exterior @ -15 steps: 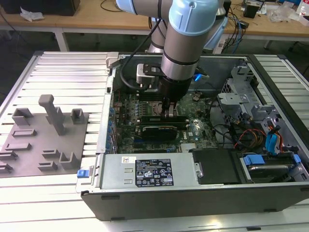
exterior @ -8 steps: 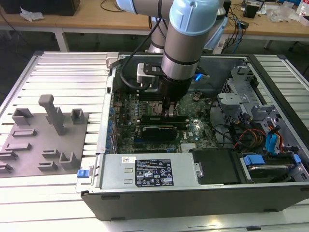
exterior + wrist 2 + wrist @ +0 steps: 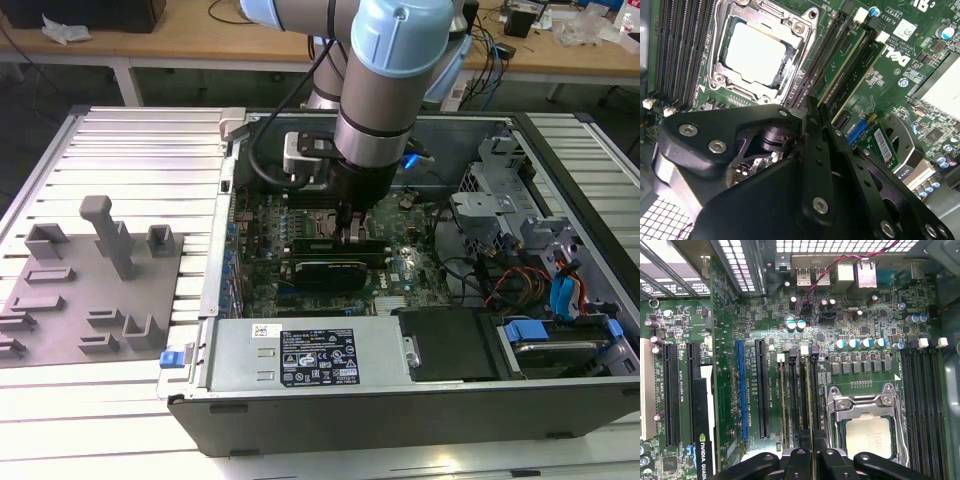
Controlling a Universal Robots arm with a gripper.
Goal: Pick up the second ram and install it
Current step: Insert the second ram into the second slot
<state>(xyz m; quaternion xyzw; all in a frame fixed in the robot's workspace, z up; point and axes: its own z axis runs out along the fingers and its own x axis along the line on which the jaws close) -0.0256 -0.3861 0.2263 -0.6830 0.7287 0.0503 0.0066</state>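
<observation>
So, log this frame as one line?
stage: seating | gripper: shut on second ram | location: memory slot beside processor socket | first stick: already seated alongside | case: open

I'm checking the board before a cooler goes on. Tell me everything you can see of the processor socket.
The processor socket lies flat on the green motherboard. A shiny metal frame with screws at its corners sits closed around a bare, pale silver processor lid, with no cooler on it. Black memory slots run along two opposite sides. The tool is over the slots on one side, beside the frame and apparently clear of it.
</observation>
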